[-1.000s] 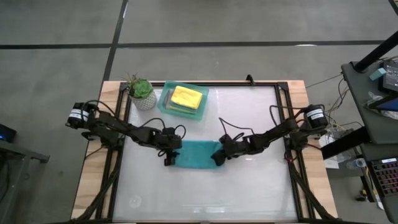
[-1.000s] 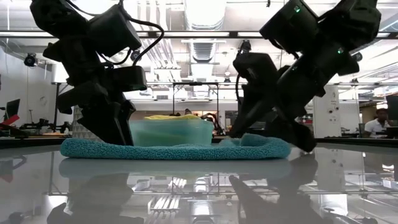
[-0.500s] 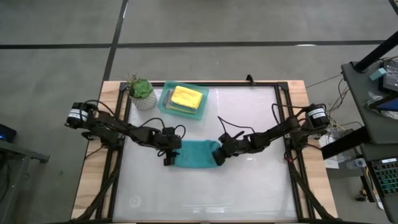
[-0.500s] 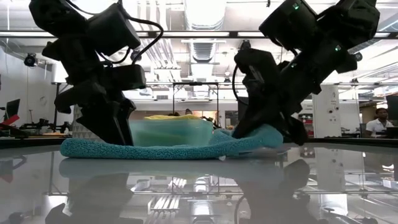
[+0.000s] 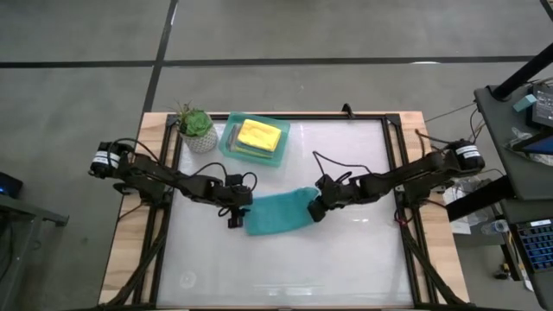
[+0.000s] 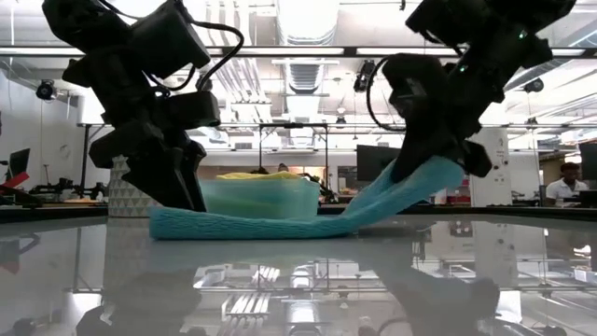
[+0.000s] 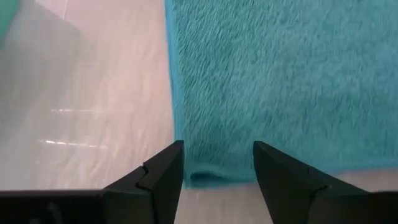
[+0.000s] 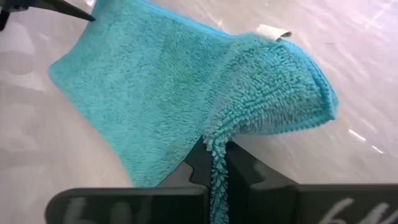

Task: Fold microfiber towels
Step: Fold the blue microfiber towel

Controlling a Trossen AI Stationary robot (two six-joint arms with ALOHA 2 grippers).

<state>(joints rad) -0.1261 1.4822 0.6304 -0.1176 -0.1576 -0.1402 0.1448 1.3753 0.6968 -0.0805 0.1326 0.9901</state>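
Observation:
A teal microfiber towel [image 5: 278, 212] lies mid-table, its left part flat on the glossy top and its right end raised. My right gripper [image 5: 316, 210] is shut on that raised end [image 6: 420, 182]. My left gripper [image 5: 235, 216] is open at the towel's left end, and the towel's corner [image 7: 202, 177] shows between its two fingers. A white label [image 8: 273, 31] sticks out at the towel's far edge. A yellow towel [image 5: 259, 134] lies on top in the mint tray at the back. My right gripper pinches the towel's right edge [image 8: 214, 155] between its two fingers [image 8: 239, 168], coming slanting down from the table's right. That end is lifted and folded over itself; the cloth slopes down to the part that lies on the table. My left gripper: whether its fingertips touch the towel's left end [image 6: 177, 217], I cannot tell.
The mint tray [image 5: 232, 145] stands at the back left of the table, with a small potted plant [image 5: 195, 128] to its left. The table's near half and right side are bare glossy surface. A person [image 6: 569, 187] sits far off in the room.
My right gripper has shut on the towel's right edge, then risen and drawn back toward the table's right edge. The towel's right end has lifted clear, and the rest has slid a little to the right along the table.

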